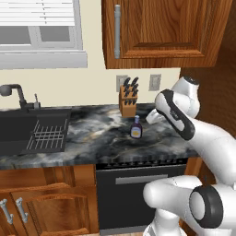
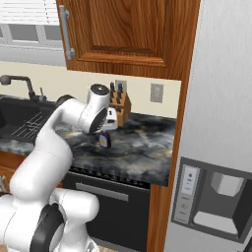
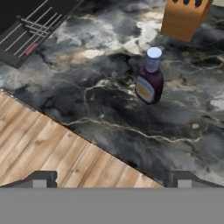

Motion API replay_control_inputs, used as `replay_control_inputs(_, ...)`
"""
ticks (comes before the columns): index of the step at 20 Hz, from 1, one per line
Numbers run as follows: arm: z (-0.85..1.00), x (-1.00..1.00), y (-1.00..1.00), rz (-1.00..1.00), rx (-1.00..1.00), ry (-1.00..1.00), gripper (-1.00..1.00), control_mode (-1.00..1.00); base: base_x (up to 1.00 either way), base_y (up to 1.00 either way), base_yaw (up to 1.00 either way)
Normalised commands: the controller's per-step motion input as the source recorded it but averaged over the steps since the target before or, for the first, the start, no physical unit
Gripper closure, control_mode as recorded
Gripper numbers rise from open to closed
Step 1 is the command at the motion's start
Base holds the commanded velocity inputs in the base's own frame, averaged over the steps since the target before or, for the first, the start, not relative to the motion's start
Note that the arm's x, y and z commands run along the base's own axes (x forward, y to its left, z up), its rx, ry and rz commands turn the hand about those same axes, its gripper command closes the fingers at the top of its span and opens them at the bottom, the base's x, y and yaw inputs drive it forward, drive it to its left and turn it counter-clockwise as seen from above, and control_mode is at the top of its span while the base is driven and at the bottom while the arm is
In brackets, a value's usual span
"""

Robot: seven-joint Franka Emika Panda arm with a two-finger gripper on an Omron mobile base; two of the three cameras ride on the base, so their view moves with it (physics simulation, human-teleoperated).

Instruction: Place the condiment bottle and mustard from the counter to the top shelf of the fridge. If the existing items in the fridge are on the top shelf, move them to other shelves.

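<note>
Above the counter's front edge, gripper (image 3: 112,180) hung wide open, empty. Ahead of it, apart, condiment bottle (image 3: 149,78) stood upright on dark marble counter (image 3: 87,92). Knife block (image 3: 183,17) behind; sink rack (image 1: 46,136) off left.

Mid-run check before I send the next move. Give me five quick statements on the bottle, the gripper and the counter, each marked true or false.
1. The condiment bottle stands upright on the dark marble counter. True.
2. The gripper is shut on the bottle. False: its jaws are open and apart from the bottle, which stands ahead of it in the hand view.
3. A knife block stands behind the bottle, against the wall. True.
4. The bottle is lying in the sink. False: it is on the counter, to the right of the sink.
5. The bottle's cap is white and its body dark with a yellow label. True.
</note>
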Motion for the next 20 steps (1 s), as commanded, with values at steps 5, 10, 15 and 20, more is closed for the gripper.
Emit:
replay_control_inputs(5,-0.39,0.67,0.00,0.12,0.00,0.01,-1.00,-1.00,0.00,0.00,0.00)
replay_control_inputs(10,-0.44,0.54,0.02,0.12,0.00,0.03,-1.00,-1.00,0.00,0.00,0.00)
replay_control_inputs(15,-0.42,0.67,0.00,0.12,0.00,0.06,-1.00,-1.00,0.00,0.00,0.00)
replay_control_inputs(20,-0.25,0.43,0.00,0.09,0.00,0.07,-1.00,-1.00,0.00,0.00,0.00)
